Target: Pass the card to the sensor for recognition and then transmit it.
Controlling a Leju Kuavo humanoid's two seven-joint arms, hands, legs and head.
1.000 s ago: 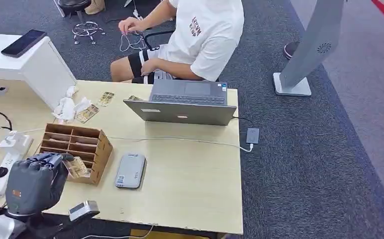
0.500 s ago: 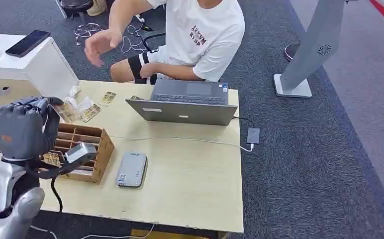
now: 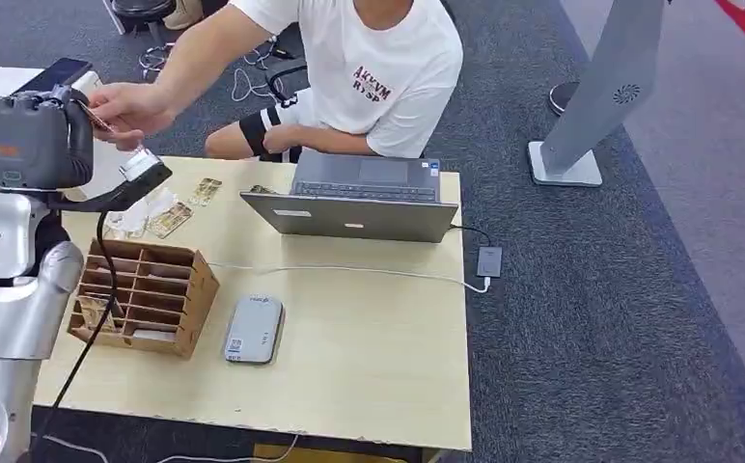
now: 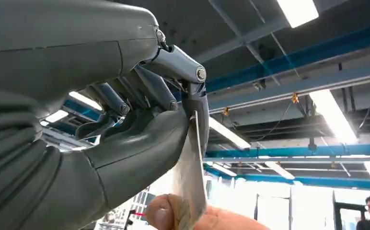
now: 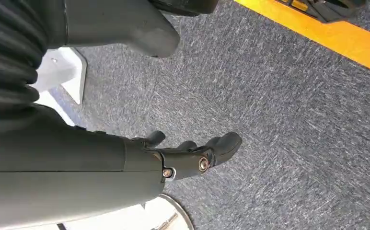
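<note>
We pinch the card (image 4: 189, 189) between thumb and fingers (image 4: 198, 110) of our left hand (image 4: 125, 139), raised so the person's hand (image 3: 127, 108) just beyond can take it; our right hand (image 5: 192, 160) hangs empty, fingers loosely apart.

Silver arms, grey ribbed left hand (image 3: 33, 142), visible screws
</note>
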